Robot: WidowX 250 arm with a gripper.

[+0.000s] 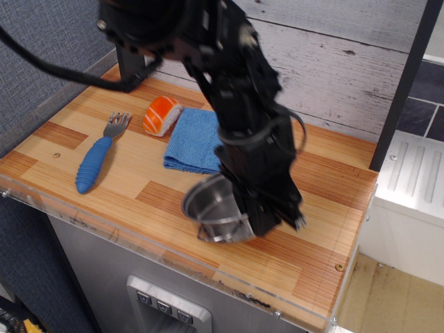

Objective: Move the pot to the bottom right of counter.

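Observation:
The shiny steel pot hangs tilted in my gripper, over the front middle of the striped wood counter. The black arm comes down from the upper left and covers the pot's right side. My gripper is shut on the pot's right rim; its fingertips are mostly hidden behind the pot and the wrist. One thin wire handle shows at the pot's lower front edge. I cannot tell whether the pot touches the wood.
A blue cloth lies behind the pot. An orange and white sushi piece and a blue-handled fork lie to the left. A black post stands at the back left. The clear edge strip runs along the front.

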